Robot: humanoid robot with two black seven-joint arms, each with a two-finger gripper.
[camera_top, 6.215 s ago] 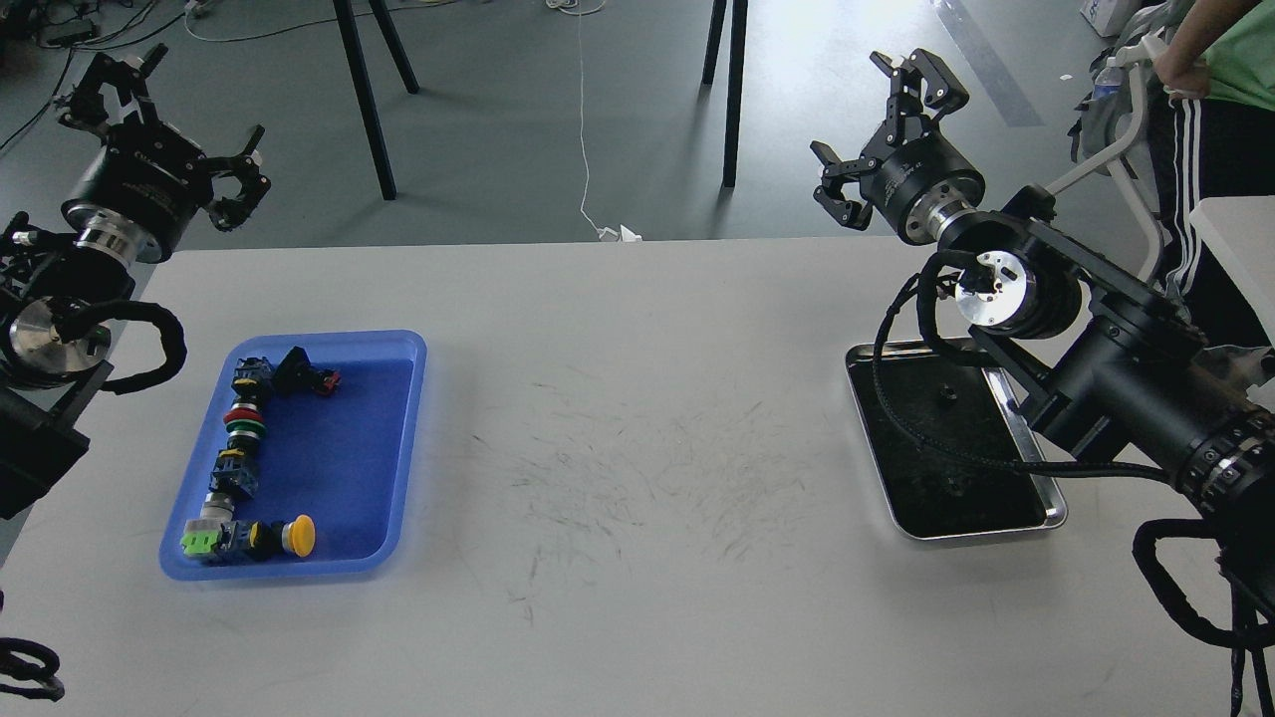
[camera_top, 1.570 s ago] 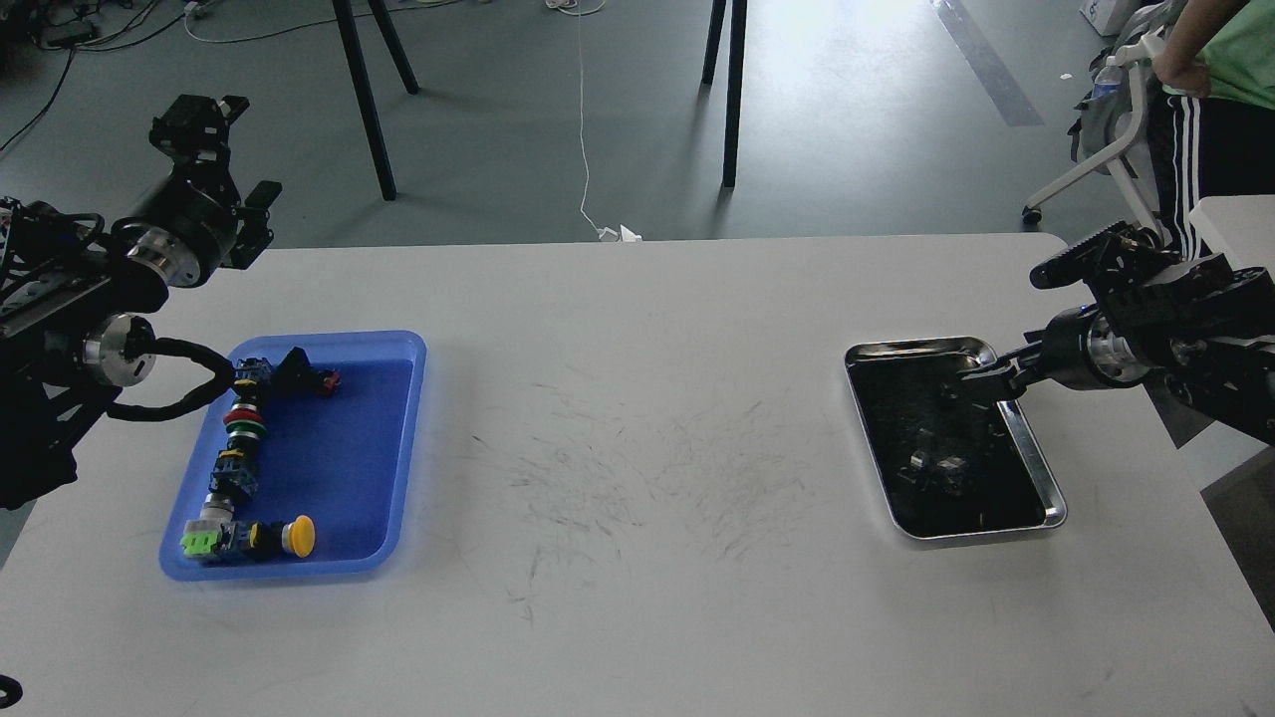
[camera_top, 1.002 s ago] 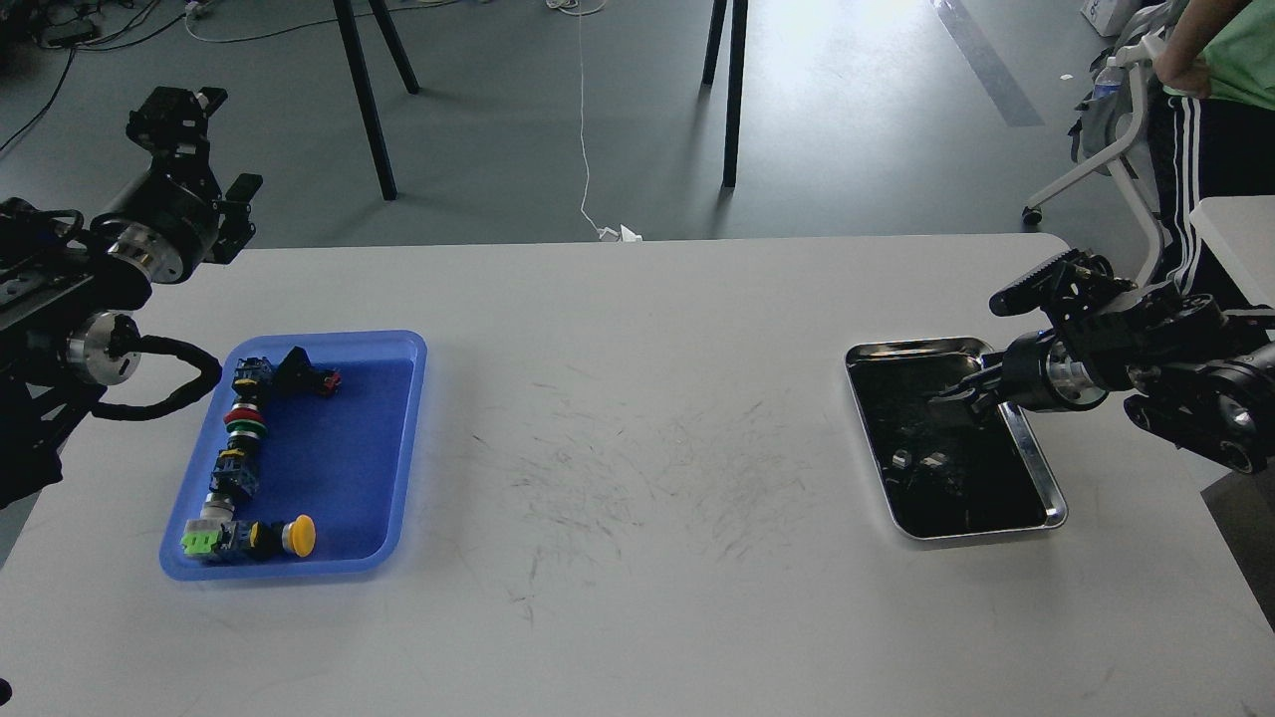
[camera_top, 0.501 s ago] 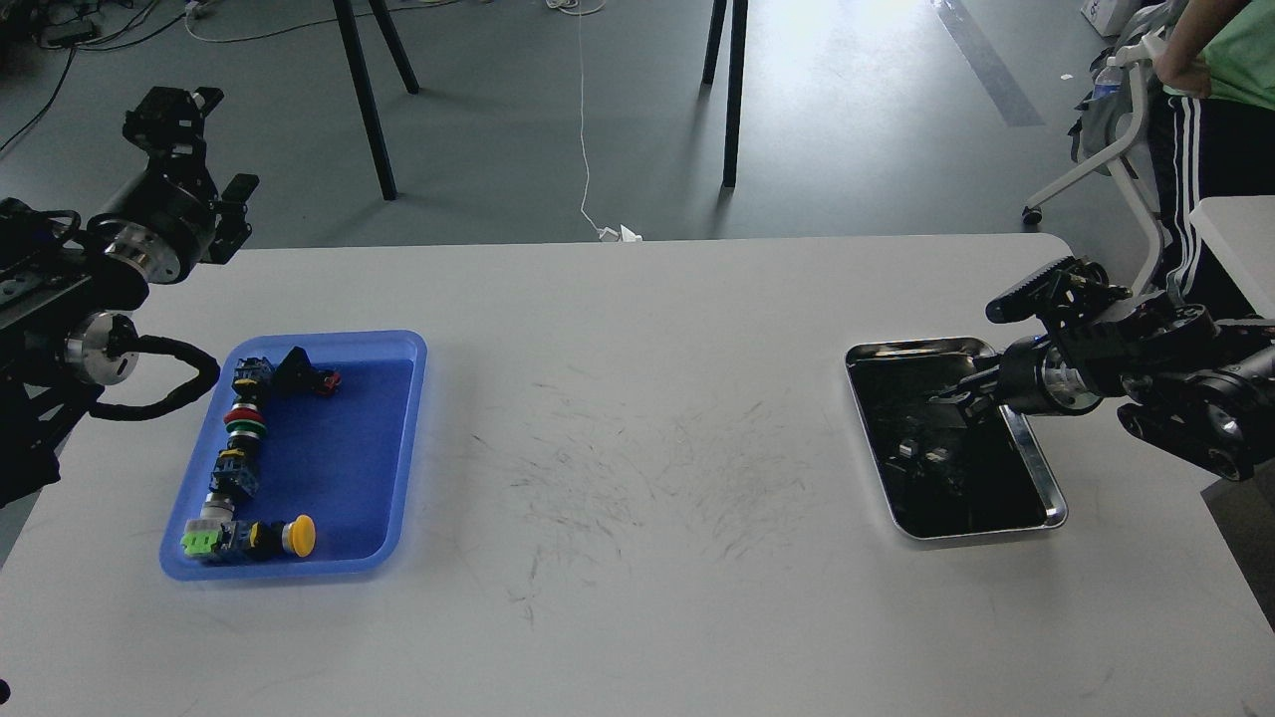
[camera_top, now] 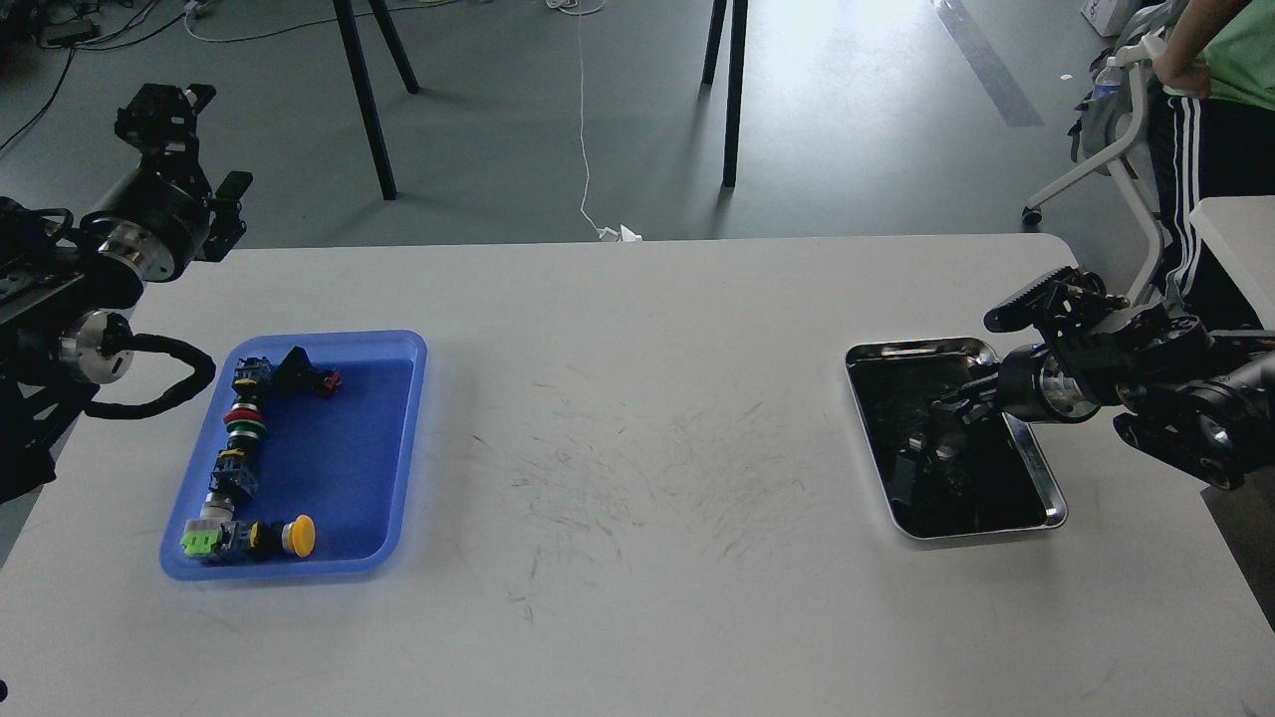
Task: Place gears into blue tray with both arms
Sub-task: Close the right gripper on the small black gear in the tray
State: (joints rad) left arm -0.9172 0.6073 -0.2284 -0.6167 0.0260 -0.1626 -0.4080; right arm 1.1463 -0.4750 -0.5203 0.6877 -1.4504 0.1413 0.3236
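One left claw (camera_top: 164, 119), raised past the tabletop's (camera_top: 637, 398) far-left corner, drawn slightly farther back; it is open. One blue tray (camera_top: 398, 438), near left, holding a column of push-button switches (camera_top: 242, 448). One silver tray (camera_top: 1036, 478), right; gears indistinct on its dark floor. One right claw (camera_top: 946, 413), advanced deeper over the silver tray, fingers dark, spread undeterminable.

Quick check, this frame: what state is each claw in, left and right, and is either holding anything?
Left claw: raised past the table's far left edge, holding nothing visible; open.
Right claw: over the silver tray, dark against it; cannot be told.
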